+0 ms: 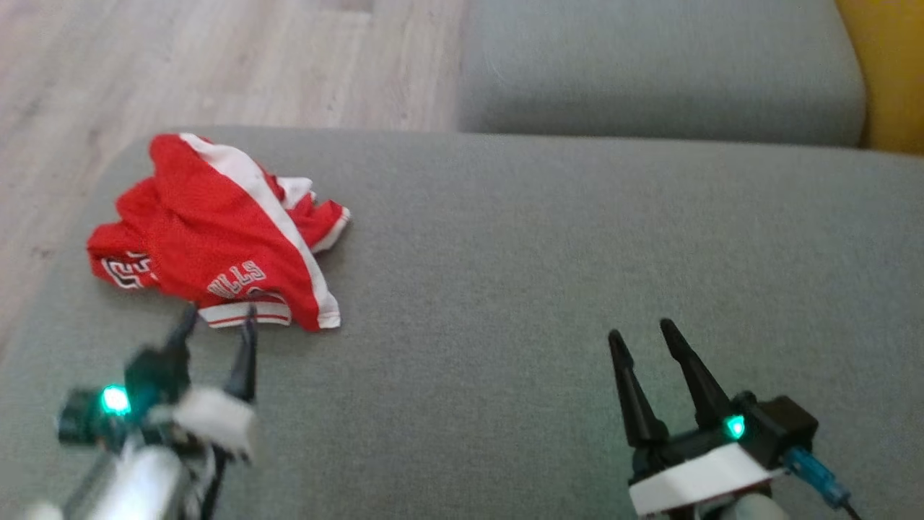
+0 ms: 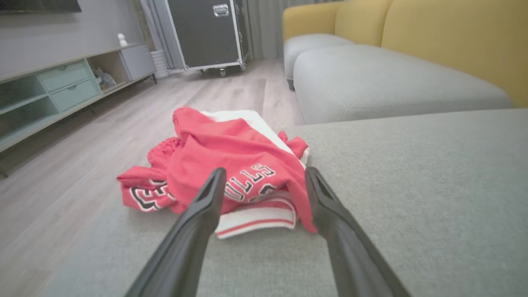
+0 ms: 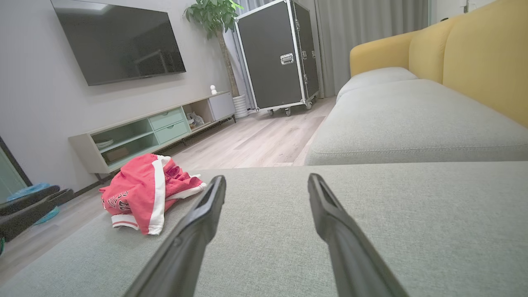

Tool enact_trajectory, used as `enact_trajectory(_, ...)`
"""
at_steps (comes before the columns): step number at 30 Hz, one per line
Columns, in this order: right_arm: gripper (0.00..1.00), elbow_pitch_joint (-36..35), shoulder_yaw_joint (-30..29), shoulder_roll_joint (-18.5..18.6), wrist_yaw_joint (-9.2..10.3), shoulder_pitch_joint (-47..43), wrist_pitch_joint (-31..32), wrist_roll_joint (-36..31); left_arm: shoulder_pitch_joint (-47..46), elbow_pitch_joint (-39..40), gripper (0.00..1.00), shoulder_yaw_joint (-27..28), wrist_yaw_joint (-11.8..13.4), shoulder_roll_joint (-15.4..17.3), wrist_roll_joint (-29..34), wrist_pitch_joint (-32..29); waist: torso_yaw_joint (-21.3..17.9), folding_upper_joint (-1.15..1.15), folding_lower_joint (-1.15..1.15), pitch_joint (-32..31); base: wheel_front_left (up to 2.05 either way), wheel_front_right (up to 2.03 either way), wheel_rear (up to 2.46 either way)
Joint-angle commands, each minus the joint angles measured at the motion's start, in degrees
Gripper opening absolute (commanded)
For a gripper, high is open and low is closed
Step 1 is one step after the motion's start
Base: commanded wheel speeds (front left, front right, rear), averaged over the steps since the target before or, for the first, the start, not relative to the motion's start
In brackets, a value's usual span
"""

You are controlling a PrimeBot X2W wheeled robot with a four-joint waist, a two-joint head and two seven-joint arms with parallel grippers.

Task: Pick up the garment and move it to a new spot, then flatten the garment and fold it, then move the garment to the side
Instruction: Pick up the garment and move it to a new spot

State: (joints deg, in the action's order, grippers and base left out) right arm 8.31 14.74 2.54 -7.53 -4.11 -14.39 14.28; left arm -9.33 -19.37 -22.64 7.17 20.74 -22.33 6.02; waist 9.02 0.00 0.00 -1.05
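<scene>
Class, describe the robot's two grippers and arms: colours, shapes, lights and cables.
The left gripper and the right gripper match: each has two long black fingers tapering to points, a black body with a green light, and a white band behind it. A blue plug with a dark cable sticks out beside the right one. The left forearm is pale and silvery, though blurred.

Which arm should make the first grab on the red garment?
Left. The left gripper stands open with its fingertips at the near hem of the garment. The right gripper, also open, sits well off to the side across the grey cushion.
</scene>
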Motion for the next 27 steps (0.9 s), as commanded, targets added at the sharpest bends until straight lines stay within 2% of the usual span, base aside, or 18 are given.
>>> enact_trajectory(1,1.0,-2.59,2.59,0.33,0.04,5.29,-0.61,-0.22,-8.59,0.3,1.0,1.92,-1.65,3.34,-0.16,-4.43,-2.22,0.0,0.0,4.6,0.0,0.0,0.0)
enact_trajectory(4,1.0,-3.39,3.85,0.33,0.04,7.72,-0.61,-0.2,-15.64,-2.54,1.0,1.21,-4.64,5.68,-0.13,-10.67,-3.46,0.0,0.0,8.29,0.0,0.0,0.0)
enact_trajectory(5,1.0,-3.39,3.85,0.33,0.04,7.72,-0.61,-0.2,-15.64,-2.54,1.0,1.21,-4.64,5.68,-0.13,-10.67,-3.46,0.0,0.0,8.29,0.0,0.0,0.0)
enact_trajectory(9,1.0,-3.65,4.47,0.33,0.04,10.06,-0.61,-0.32,-24.52,-8.41,1.0,0.62,-8.38,8.6,-0.32,-18.5,-5.41,0.0,0.0,12.41,0.0,0.0,0.0)
enact_trajectory(12,1.0,-3.69,4.14,0.33,0.04,11.35,-0.61,-0.1,-30.37,-12.88,1.0,0.87,-9.99,10.46,-0.32,-21.65,-7.03,0.0,0.0,14.78,0.0,0.0,0.0)
enact_trajectory(21,1.0,-3.8,4.03,0.33,0.04,12.76,-0.61,0.05,-39.62,-24.19,1.0,-0.64,-12.07,12.31,0.45,-27.1,-9.68,0.0,0.0,17.21,0.0,0.0,0.0)
enact_trajectory(26,1.0,-3.89,3.98,0.33,0.04,12.79,-0.61,-0.04,-41.03,-29.03,1.0,-1.35,-10.76,12.12,0.86,-30.06,-9.91,0.0,0.0,17.27,0.0,0.0,0.0)
enact_trajectory(27,1.0,-3.86,3.93,0.33,0.04,12.78,-0.61,-0.05,-41.13,-29.7,0.6,-1.36,-10.75,11.82,0.64,-30.26,-9.87,0.0,0.0,17.23,0.0,0.0,0.0)
